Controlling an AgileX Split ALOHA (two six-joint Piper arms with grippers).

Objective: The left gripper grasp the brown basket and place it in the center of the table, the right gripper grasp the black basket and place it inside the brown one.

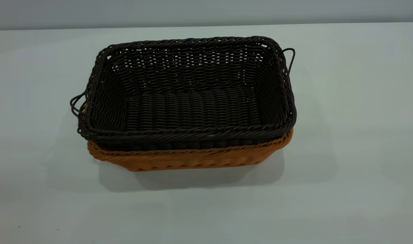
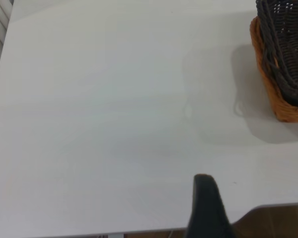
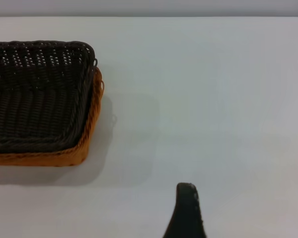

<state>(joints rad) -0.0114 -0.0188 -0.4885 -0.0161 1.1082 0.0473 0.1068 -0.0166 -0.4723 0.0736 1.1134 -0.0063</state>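
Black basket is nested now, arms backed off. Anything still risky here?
1. The black basket sits high in the brown basket, its rim well above the brown rim; it may not be fully seated and could rock.
2. Its thin loop handles stick out sideways; a returning pincer might snag one.
3. One finger of each pincer shows, clear of both baskets; their opening cannot be judged.

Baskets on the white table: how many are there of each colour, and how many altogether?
Black baskets: 1, the black basket, sitting nested inside the other one.
Brown baskets: 1, the brown basket, on the table, holding the black one.
Total: 2 baskets.
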